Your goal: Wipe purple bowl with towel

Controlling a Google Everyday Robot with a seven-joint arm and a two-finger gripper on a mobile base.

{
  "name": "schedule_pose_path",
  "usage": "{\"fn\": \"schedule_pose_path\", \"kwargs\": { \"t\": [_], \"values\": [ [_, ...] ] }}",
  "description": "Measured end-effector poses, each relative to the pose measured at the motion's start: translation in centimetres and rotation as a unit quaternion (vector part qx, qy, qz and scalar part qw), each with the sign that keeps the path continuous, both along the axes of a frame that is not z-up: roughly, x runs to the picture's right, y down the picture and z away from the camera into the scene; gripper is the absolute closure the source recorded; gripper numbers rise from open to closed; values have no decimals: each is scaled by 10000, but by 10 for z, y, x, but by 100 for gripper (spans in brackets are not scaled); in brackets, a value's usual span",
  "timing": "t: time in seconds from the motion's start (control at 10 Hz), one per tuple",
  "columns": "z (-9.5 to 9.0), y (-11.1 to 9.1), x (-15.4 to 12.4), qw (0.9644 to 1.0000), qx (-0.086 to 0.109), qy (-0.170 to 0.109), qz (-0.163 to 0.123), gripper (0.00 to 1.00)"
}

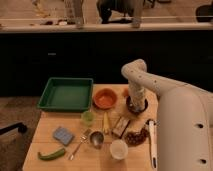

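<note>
We see the pale wooden bench (pixel 55 155) carrying everything, with our white robot arm (pixel 165 95) reaching over its right rear part. The rectangular green plastic tray (pixel 66 93) sits at the left rear, and the bright orange round bowl (pixel 105 98) lies just right of it. The small dark purple bowl (pixel 143 106) rests right of the orange one. Our gripper (pixel 136 100) stands down in it, pinching the pale towel (pixel 136 94). The blue-grey rectangular sponge (pixel 63 135) lies front left.

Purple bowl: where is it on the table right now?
In the camera view the purple bowl sits toward the table's far right, just right of the orange bowl, with the gripper down inside it.
</note>
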State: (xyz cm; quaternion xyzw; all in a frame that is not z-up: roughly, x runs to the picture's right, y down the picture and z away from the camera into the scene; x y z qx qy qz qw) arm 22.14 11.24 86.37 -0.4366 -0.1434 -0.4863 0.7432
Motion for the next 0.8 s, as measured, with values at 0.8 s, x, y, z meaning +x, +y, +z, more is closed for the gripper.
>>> {"fn": "schedule_pose_path", "kwargs": {
  "t": [0.8],
  "values": [
    [25, -29, -21, 9991, -42, -267, -341, 100]
  ]
}}
